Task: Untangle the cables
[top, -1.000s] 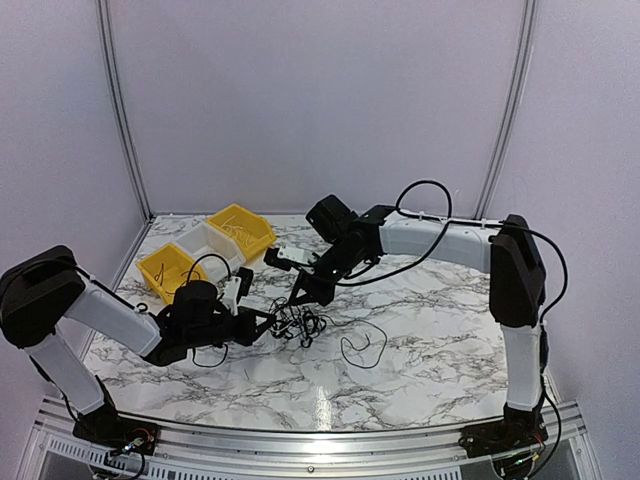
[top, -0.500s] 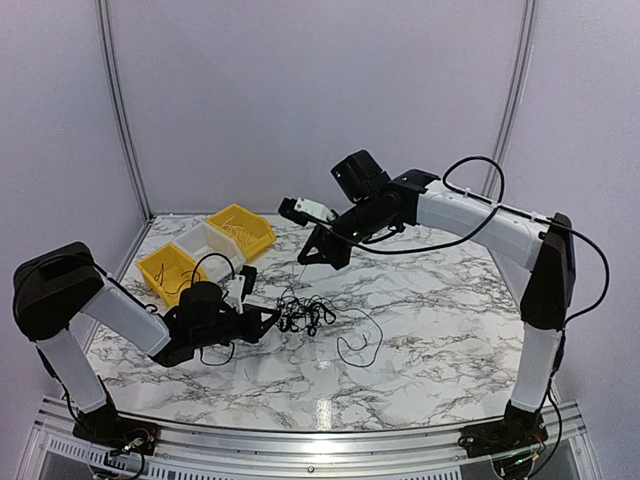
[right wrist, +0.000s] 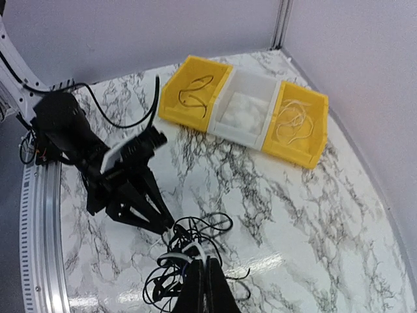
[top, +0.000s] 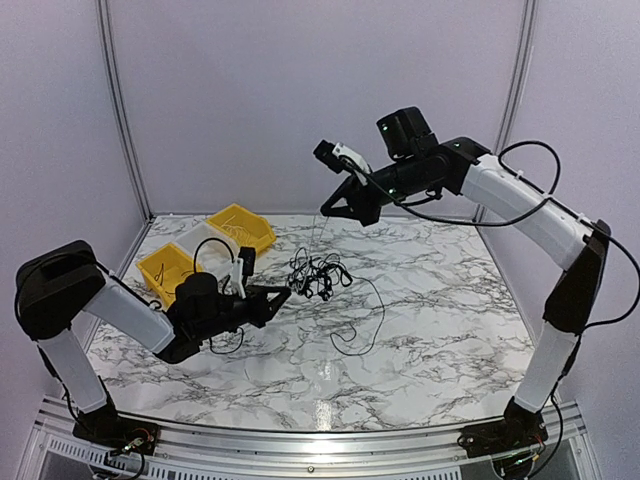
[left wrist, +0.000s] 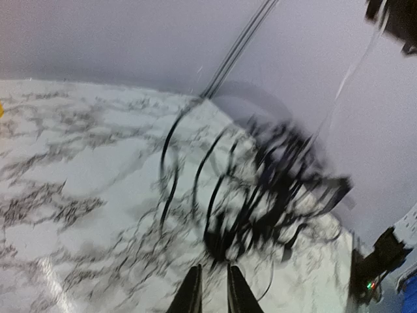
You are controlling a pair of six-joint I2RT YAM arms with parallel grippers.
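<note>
The cables (top: pixel 318 272) hang in mid-air as one curly black clump, above the middle of the marble desk (top: pixel 450 300) and clear of its top, strung between the two arms. Up top, two thin lines run from the clump to the right gripper (top: pixel 326 211), which sits high above the far half of the desk with its nose pointing down and to the left. In its own wrist view the jaws are pressed flat together with the knot of loops right at their tips, so it is pinching a strand. From the clump's right side one long strand (top: pixel 381 305) swings out, drops, and curls into an open loop lying on the desk, nearer the arm bases than the clump. On the lower left, the left gripper (top: pixel 285 293) reaches in low and almost level, its tips just at the edge of the clump. Its wrist view is badly blurred: the jaws are drawn close with only a thin slit between them and a dark loop dips right down to them, but I cannot tell whether that loop is nipped. Out at the far left corner of the desk three small bins stand touching in a row: a yellow bin (right wrist: pixel 218 85) holding a black wire, a white bin (right wrist: pixel 251 85) in the middle, and a second yellow bin (right wrist: pixel 296 151) with pale wires in it.
</note>
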